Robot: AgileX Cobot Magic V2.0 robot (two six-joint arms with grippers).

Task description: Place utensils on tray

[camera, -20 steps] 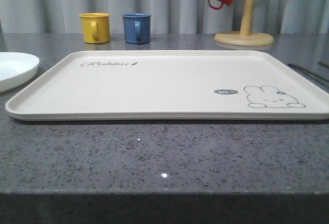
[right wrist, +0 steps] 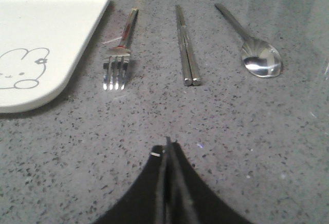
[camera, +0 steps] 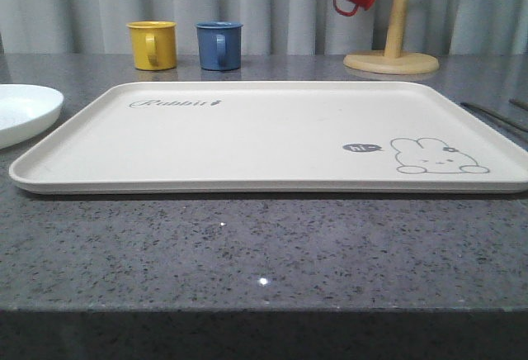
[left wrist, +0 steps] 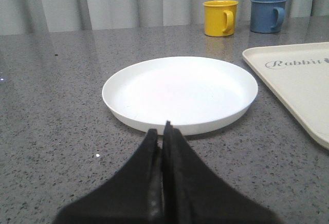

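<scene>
While both grippers, left [left wrist: 163,131] and right [right wrist: 167,144], keep fingers together, you see fork [right wrist: 119,54], chopsticks [right wrist: 186,47] and spoon [right wrist: 253,44] beside the tray [right wrist: 77,23].

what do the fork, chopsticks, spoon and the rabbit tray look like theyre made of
Fork, chopsticks and spoon: polished metal, probably stainless steel, given the silver colour and bright mirror-like reflections, strongest in the spoon bowl. Tray: likely matte plastic or melamine, cream and opaque with a soft sheen, a moulded low rim and printed grey artwork; the exact material cannot be told.
</scene>
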